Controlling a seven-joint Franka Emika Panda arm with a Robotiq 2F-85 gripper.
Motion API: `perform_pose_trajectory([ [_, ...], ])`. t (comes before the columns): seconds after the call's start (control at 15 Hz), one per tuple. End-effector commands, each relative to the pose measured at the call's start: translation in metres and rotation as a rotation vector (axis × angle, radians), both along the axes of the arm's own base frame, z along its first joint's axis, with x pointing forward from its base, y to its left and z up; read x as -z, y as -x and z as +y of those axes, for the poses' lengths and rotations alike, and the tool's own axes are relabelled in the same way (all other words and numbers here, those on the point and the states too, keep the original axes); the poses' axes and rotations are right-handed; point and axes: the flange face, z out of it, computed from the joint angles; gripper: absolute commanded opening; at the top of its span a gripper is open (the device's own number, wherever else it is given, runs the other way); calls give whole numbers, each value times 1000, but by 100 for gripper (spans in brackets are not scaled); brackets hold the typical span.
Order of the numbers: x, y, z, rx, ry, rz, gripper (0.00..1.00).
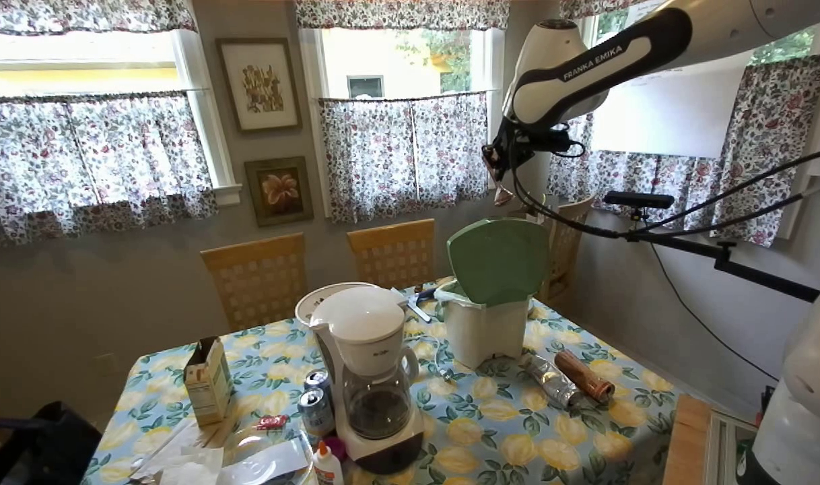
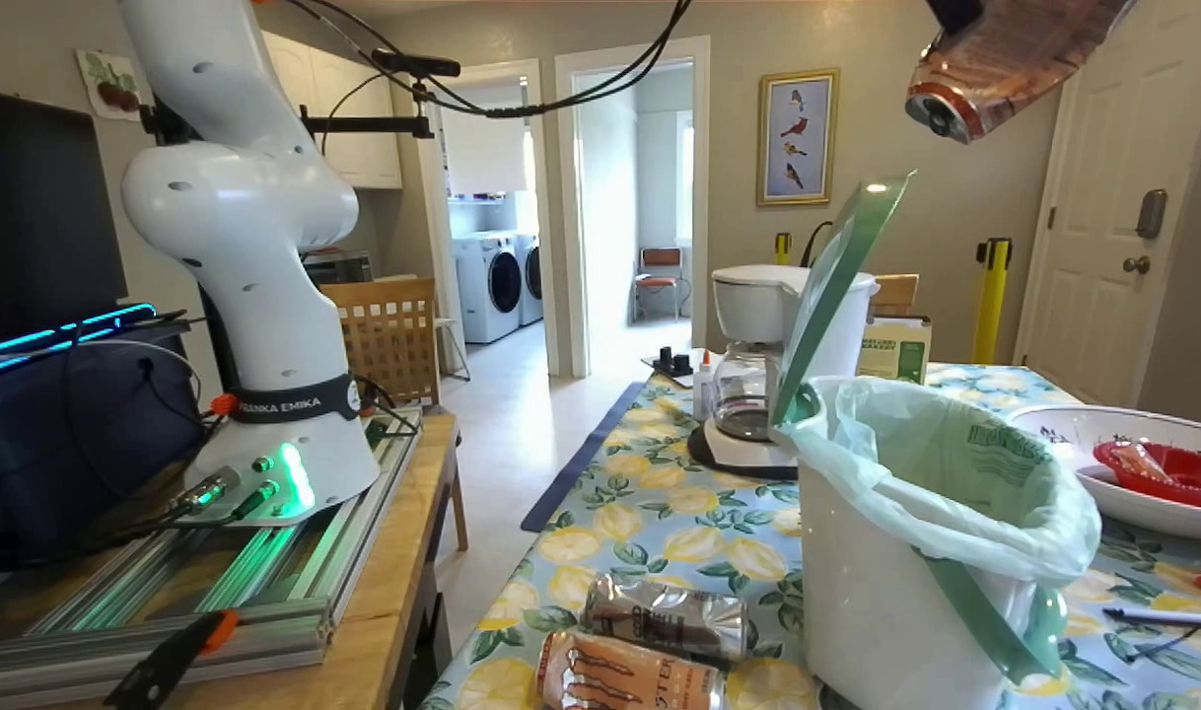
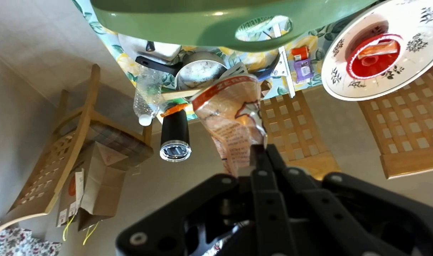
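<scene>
Coppery orange and badly crumpled, a crushed can (image 3: 230, 117) hangs in the air right in front of me, its narrow end pinched in the gripper (image 3: 264, 149), whose jaws are pressed tightly together on the metal. The can is higher than the raised green lid (image 1: 501, 259) of a white bin (image 2: 877, 592); whether it is squarely above the bin's mouth I can't tell. A pale green bag (image 2: 1015, 513) lines the bin and folds over its rim. Just beside the bin, a silver can (image 2: 670, 616) and a peach-coloured can (image 2: 620, 675) lie on their sides, close together, on the lemon-patterned tabletop (image 1: 484, 438). Also near the bin is a white bowl (image 3: 344, 85) with a smaller red bowl (image 3: 371, 64) inside it. Farther along stands a white coffee maker (image 1: 366, 330), its glass carafe (image 1: 380, 407) in place, two upright cans (image 1: 316, 412) next to it and a cardboard box (image 1: 207, 387) beyond. Wooden chairs (image 1: 391, 252) stand along the far edge, and floral curtains (image 1: 410, 155) hang at the windows (image 1: 410, 60) behind them. Across the room, through a doorway (image 2: 548, 227), I can make out two white front-loading machines (image 2: 487, 286).
</scene>
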Motion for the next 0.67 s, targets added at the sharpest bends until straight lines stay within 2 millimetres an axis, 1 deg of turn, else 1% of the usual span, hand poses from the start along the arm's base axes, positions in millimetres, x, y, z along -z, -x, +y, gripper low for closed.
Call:
perform_pose_trajectory([
  [0.0,3,-9,-9,28,-23,-21,1],
  [0.6,20,-13,-24,106,-57,-27,1],
])
